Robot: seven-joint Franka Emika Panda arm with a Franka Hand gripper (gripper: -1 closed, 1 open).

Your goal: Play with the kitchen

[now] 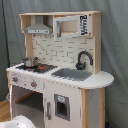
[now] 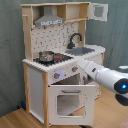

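kitchen (image 2: 60,65) stands against a grey curtain (image 1: 112,45) in both exterior views. pot (image 2: 46,56) on its stovetop, faucet (image 2: 75,39) behind the sink (image 2: 82,50). oven door (image 2: 70,100) hangs open. arm (image 2: 107,77) is in front of the kitchen, short of the knobs; gripper (image 2: 76,68) there, can't tell if fingers are apart or together.
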